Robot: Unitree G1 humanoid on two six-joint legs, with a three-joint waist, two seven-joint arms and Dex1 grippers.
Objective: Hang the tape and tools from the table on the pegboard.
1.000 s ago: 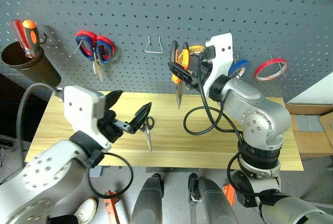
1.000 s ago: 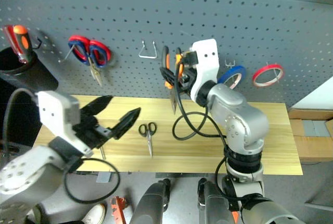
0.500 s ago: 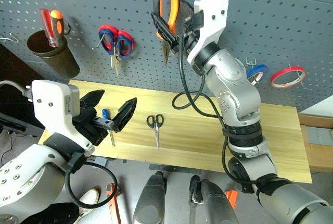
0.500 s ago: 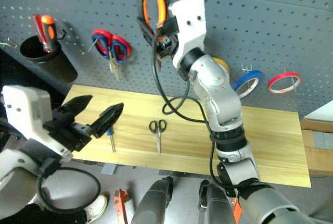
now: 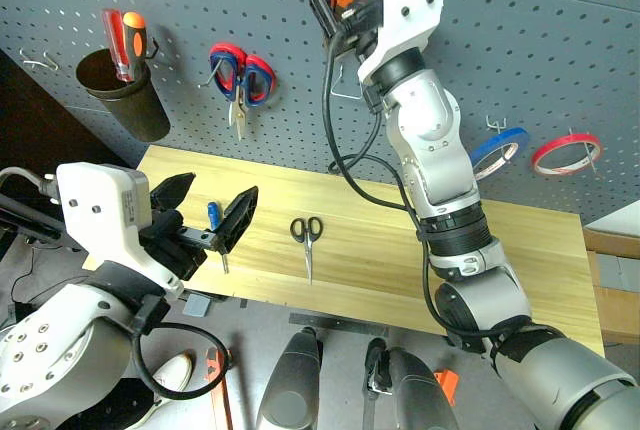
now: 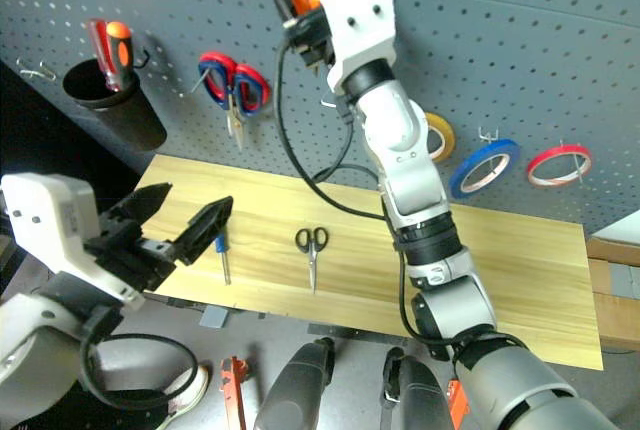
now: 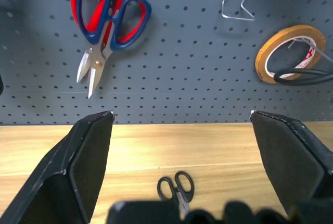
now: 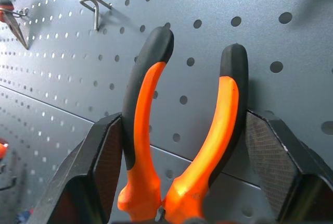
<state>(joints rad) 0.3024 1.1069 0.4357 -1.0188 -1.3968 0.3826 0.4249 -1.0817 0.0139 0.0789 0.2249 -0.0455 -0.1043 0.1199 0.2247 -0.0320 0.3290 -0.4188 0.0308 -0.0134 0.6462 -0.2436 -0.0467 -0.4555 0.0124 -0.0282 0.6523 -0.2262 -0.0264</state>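
Gripping the pliers (image 8: 182, 146) by their handles, the right gripper (image 8: 182, 182) raises them to the pegboard (image 5: 560, 40), apparently seeking the hook (image 8: 93, 5) between the red-and-blue scissors and the yellow tape.

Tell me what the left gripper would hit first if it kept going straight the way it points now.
Probably the pegboard. The open left gripper points level over the table, above the black-handled scissors, at bare panel between the red-and-blue scissors and the yellow tape. Depth is uncertain.
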